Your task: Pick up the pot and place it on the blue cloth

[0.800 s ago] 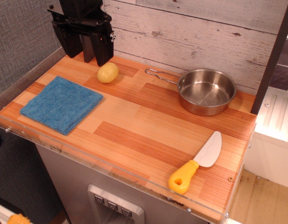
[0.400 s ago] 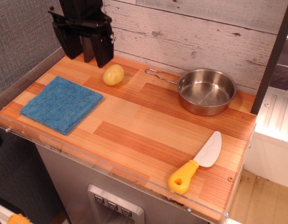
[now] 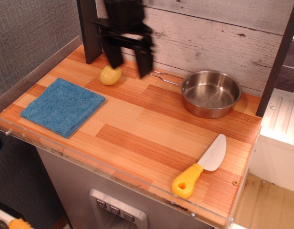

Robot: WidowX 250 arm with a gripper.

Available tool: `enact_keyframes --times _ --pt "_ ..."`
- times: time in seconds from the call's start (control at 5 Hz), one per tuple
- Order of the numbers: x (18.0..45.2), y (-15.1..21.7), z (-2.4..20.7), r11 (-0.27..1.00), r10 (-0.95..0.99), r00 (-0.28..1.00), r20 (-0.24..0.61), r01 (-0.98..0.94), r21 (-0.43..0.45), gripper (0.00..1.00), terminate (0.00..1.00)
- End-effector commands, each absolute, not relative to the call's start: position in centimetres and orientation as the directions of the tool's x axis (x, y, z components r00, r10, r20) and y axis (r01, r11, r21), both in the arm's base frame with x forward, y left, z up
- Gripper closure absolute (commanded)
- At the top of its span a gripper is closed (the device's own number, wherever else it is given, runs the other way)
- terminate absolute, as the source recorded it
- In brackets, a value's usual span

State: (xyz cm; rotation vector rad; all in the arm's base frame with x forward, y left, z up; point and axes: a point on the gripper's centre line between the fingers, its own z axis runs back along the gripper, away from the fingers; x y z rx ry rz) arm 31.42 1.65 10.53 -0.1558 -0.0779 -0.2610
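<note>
The pot (image 3: 211, 93) sits at the back right of the wooden counter (image 3: 151, 129), close to the whitewashed plank wall. It is a shallow, shiny steel pan resting upright on its base, and nothing lies inside it. Its thin wire-loop handle (image 3: 164, 76) points left along the counter toward the robot arm.

The blue cloth (image 3: 63, 106) lies flat near the front left edge of the counter, well apart from the pot, with nothing on top of it.

The end effector (image 3: 130, 55) hangs above the back of the counter, between the cloth and the pot. It appears blurred. Its two dark fingers (image 3: 145, 58) point downward with a clear gap between them, so it stands wide and holds nothing. The right finger appears just beside the tip of the pot's handle; whether they touch cannot be told.

A small yellow potato-like item (image 3: 110, 75) lies on the counter just below the left finger, partly hidden by it.

A toy knife (image 3: 200, 168) with a yellow handle and pale blade rests near the front right corner, well away from the pot.
</note>
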Motion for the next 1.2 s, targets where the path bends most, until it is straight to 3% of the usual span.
enact_keyframes --times 0.0,0.2,0.4,0.8,1.0 --pt "34.1 -5.6 9.7 0.927 -0.351 0.925 0.142 0.366 -0.089 0.00 0.00" --pt "35.7 -8.0 7.7 0.936 -0.337 0.935 0.111 0.345 -0.067 0.00 0.00" --pt "36.9 -8.0 6.1 0.951 -0.297 0.945 0.135 0.305 -0.045 0.00 0.00" --pt "38.1 -8.8 5.1 0.960 -0.260 0.927 0.270 0.278 -0.032 0.00 0.00" --pt "38.0 -9.1 4.4 0.960 -0.263 0.925 0.274 0.280 -0.025 0.00 0.00"
